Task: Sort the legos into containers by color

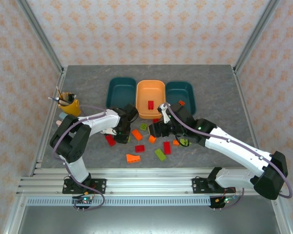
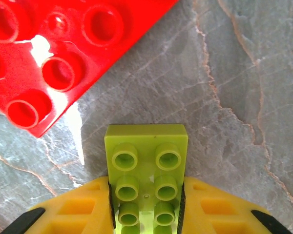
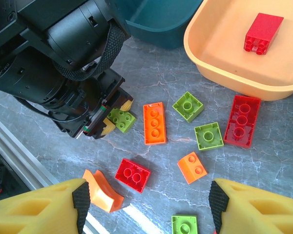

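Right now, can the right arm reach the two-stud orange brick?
Likely yes. The right gripper is open and facing it, the two-stud orange brick lies flat with bare table around it, and the left gripper, shut on a green brick, sits aside.

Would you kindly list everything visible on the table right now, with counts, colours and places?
orange tray: one, light orange, back centre
teal trays: two, dark teal, flanking the orange tray
red lego: one, red, in the orange tray
orange lego: one, orange, in the right teal tray
loose legos: roughly ten, red, orange, green, on the table
green lego: one, green, in the left gripper
pencil cup: one, yellow, left of the trays
left gripper: one, yellow fingers, shut on the green lego
right gripper: one, yellow fingers, open above loose legos
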Controlling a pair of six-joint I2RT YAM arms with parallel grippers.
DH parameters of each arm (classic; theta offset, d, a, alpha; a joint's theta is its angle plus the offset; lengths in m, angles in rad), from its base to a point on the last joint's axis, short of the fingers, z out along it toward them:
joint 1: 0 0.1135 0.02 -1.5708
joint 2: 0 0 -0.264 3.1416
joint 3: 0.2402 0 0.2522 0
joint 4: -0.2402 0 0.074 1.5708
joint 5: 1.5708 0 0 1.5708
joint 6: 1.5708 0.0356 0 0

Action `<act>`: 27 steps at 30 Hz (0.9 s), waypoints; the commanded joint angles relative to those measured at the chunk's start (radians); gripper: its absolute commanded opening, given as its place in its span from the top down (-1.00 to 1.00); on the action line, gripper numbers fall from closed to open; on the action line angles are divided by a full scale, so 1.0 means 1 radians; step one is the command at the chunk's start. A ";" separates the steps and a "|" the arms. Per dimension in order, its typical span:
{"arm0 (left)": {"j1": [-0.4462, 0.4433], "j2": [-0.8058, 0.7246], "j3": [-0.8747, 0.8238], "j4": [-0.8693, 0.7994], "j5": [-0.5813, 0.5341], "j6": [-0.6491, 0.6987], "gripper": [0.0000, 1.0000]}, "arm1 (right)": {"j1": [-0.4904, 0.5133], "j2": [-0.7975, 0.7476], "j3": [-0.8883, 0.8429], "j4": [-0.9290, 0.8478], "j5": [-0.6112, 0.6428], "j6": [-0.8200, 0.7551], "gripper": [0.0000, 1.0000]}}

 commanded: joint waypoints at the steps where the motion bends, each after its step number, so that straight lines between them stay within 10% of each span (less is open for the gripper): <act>1: 0.014 -0.013 0.033 -0.020 -0.107 0.057 0.50 | 0.005 -0.014 0.010 0.014 0.030 0.012 -0.35; 16: 0.101 -0.103 0.321 -0.256 -0.221 0.558 0.47 | -0.053 -0.017 0.139 0.043 0.166 0.127 -0.35; 27: 0.268 0.316 0.827 -0.311 -0.163 1.052 0.37 | -0.228 0.100 0.171 0.137 0.150 0.398 -0.38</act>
